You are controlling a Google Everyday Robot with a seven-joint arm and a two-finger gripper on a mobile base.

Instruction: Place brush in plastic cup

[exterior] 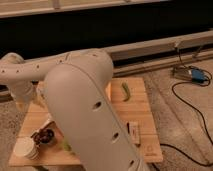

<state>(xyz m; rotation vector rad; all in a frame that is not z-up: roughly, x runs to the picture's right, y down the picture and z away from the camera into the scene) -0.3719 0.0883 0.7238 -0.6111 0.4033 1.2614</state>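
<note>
Operator: Wooden counter (142, 112) on a speckled floor, dark wall behind. Report the layout, near to far.

Technician: Nearest, the arm's (85, 120) large pale link covers the middle of the counter. The plastic cup (25, 148) stands at the near-left corner, white and squat with layered sides. A dark bowl (43, 136) sits just beyond it, close against it. Past the bowl is a slim whitish strip, taken to be the brush (47, 123); it lies on the counter and the arm hides most of it. Further back, by the left edge, the tool (23, 104) hangs at the end of the forearm. A green pod-shaped item (125, 91) lies toward the far edge, well apart from the rest.

Operator: Tool state?

Technician: It is part open, neither fully released nor clenched.

Operator: Which relation governs the coming move?

Technician: The direction from the tool to the brush. The brush lies toward the near edge from the tool, and slightly toward the counter's middle. Its long axis appears to run diagonally, from near-left to far-right. In my judgement the tool must travel toward the near edge and come in across that axis. The cup lies further the same way, at the near-left corner, so the carry after pickup would be short.
</note>
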